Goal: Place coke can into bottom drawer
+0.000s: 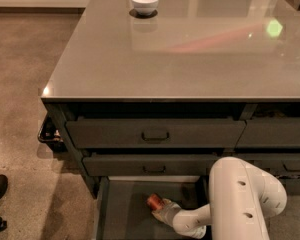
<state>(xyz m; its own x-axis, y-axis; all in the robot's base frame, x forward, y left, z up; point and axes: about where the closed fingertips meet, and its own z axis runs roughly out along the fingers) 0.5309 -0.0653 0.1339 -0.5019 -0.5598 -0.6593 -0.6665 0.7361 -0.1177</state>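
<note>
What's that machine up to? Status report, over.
Robot hand low inside open bottom drawer. Red coke can at the hand, inside drawer. Far-off white bowl on countertop, out of the way.

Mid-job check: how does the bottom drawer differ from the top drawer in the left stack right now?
The bottom drawer is pulled out with its floor showing; the top drawer is pushed in. The bottom drawer holds the coke can, with the gripper right by it; the top drawer's inside is hidden. The top drawer shows a handle; the bottom drawer's front is out of view. Both are wide and dark grey.
</note>
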